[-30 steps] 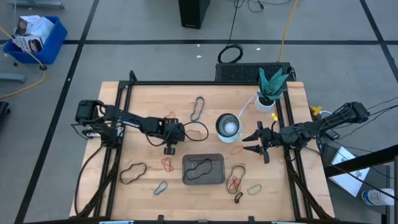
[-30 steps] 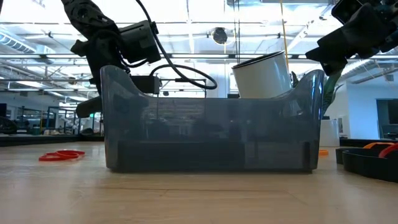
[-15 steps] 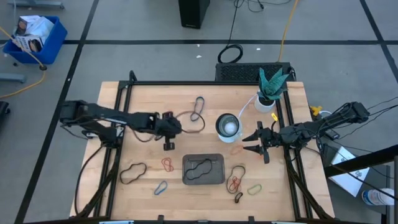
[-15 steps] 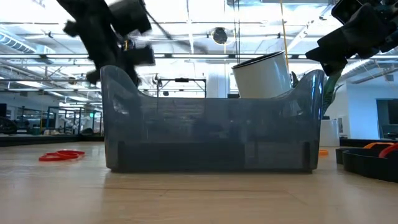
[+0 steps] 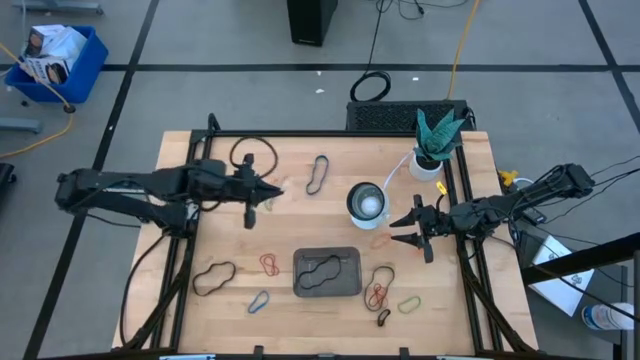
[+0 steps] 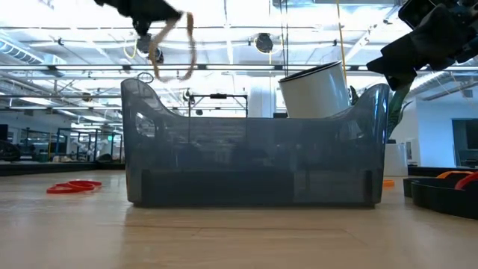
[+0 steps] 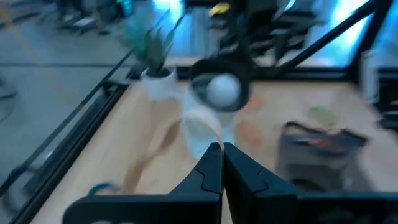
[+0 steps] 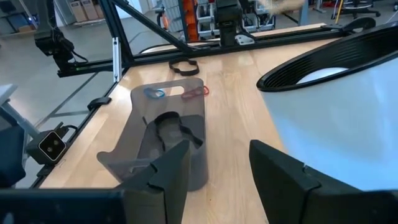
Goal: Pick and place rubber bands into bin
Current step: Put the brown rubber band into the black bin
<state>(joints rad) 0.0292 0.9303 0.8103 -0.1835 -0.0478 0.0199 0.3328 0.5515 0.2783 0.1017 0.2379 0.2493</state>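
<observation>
My left gripper (image 5: 274, 190) is raised over the table's left half, shut on a tan rubber band (image 6: 173, 46) that dangles under it. The bin (image 5: 327, 272) sits near the front middle with a black rubber band (image 5: 320, 270) lying in it. More rubber bands lie flat on the table: black (image 5: 318, 172), black (image 5: 213, 277), red (image 5: 270, 263), blue (image 5: 259, 301), orange-red (image 5: 378, 293) and green (image 5: 409, 303). My right gripper (image 5: 400, 228) waits open at the right, beside the cup, with nothing between its fingers (image 8: 168, 168). My left gripper pinches the tan rubber band (image 7: 208, 132) between its two fingertips. The fingers slant slightly downward and point toward the table's right. The band hangs slack below the fingers (image 6: 153, 30), lifted clear of the table.
A white-and-silver cup (image 5: 366, 201) stands right of centre, and a white plant pot (image 5: 430, 160) at the far right corner. Black frame rails (image 5: 195, 200) run along the table's left and right sides. A black cable loop (image 5: 252, 155) rides on my left arm.
My left gripper has risen, tipping from pointing steeply down to nearly level. The tan rubber band has come up with it, off the table, and now swings below the fingers.
</observation>
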